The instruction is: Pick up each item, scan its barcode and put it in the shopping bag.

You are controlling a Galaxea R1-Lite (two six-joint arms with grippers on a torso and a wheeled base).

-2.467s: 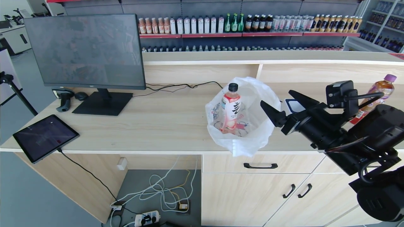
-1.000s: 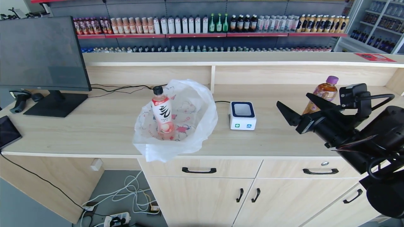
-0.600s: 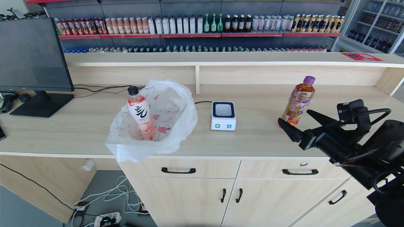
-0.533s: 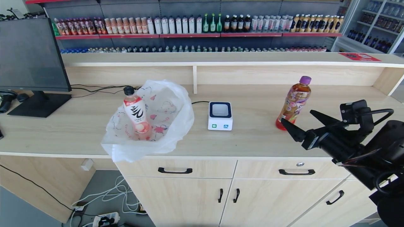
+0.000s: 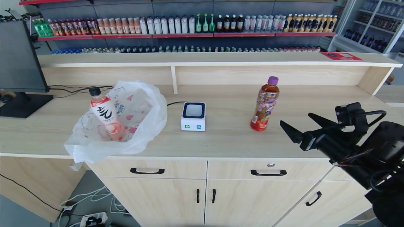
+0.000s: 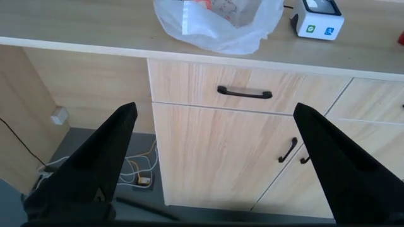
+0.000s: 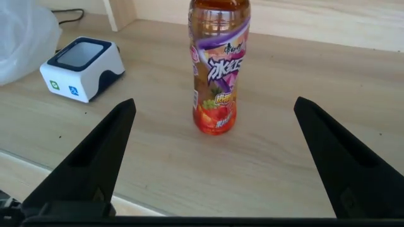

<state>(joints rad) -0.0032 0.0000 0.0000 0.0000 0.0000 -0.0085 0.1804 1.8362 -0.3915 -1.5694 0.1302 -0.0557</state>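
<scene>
Presently the purple-capped tea bottle [image 5: 264,104] stands upright on the wooden counter [image 5: 227,142], right of centre and well apart from the other items. The right gripper [image 5: 295,119] hangs to the bottle's right and slightly nearer, at about the height of the bottle's base, with its jaws spread wide and nothing between them. It points toward the bottle without touching it; in the right wrist view the bottle sits midway between the two fingers, farther off. The white barcode scanner [image 5: 193,116] rests on the counter left of the tea bottle, window facing up. Left of the scanner, just beside it, the white plastic shopping bag [image 5: 142,123] lies open near the counter's front edge, its plastic drooping over that edge. A black-capped drink bottle [image 5: 105,115] stands inside the bag, leaning slightly. The left gripper [image 6: 214,108] is held back from the counter, a little above the height of its top, with its jaws wide apart and empty. A monitor [image 5: 19,63] stands at the far left.
</scene>
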